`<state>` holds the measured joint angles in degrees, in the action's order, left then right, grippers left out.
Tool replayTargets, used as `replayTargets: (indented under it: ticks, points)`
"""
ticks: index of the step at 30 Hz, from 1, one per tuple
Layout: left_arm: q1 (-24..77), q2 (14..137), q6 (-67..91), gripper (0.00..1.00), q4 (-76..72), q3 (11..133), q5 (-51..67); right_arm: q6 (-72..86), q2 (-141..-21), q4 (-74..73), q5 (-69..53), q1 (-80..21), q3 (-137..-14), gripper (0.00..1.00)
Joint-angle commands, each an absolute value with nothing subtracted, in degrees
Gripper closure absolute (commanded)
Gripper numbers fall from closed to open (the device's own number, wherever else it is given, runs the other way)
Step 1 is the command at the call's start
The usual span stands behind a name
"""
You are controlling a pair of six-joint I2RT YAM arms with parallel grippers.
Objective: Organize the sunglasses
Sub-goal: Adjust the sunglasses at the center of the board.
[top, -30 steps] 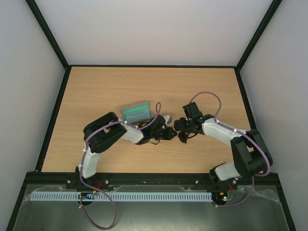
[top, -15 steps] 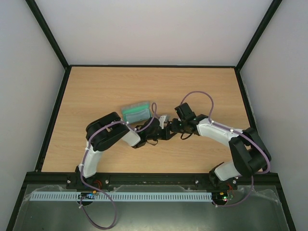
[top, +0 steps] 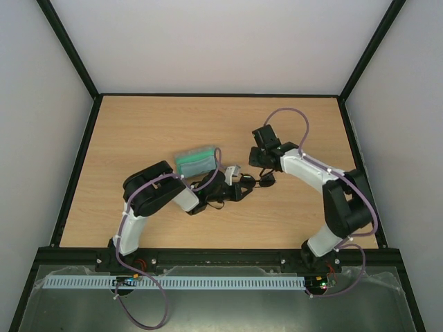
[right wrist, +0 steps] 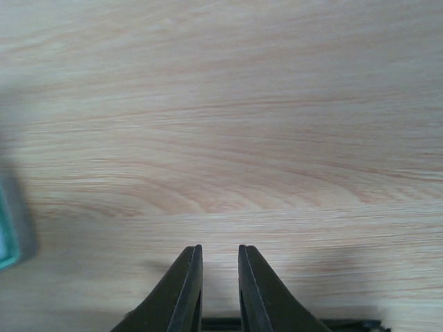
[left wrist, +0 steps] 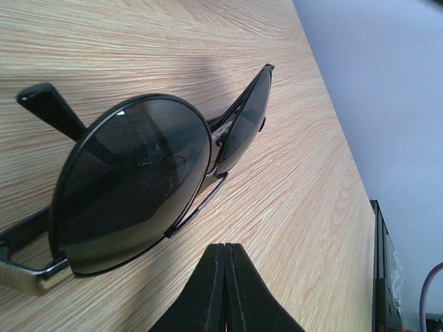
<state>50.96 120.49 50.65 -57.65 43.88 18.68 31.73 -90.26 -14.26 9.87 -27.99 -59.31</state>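
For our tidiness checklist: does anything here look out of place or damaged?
The sunglasses sit outside the open case, by the left gripper. Their near lens shows faint scratch-like marks; scratches or reflections, I cannot tell.

Wood table w/ blk edging, white walls.

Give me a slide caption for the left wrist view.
Left wrist view: round dark-lensed sunglasses lying on the wooden table, left jaws shut in the foreground.

right gripper | jaws narrowly apart | above table | left: case, perhaps
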Motion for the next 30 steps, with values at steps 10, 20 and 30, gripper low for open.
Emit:
replayTargets:
  ticks: [10, 20, 30]
  points:
    - [44.51, 127.74, 44.8, 0.98, -29.41, 49.0, 12.7, 29.48, -92.8, -15.78, 8.34, -23.55, -51.65, 0.88]
    - [42.85, 127.02, 43.34, 0.98, -25.94, 53.33, 12.59, 30.97, -81.11, -15.5, 5.71, -23.55, -42.09, 0.88]
    - [46.47, 126.27, 44.91, 0.98, -28.23, 49.1, 13.4, 32.87, -79.64, -11.31, 0.15, -23.55, -38.98, 0.88]
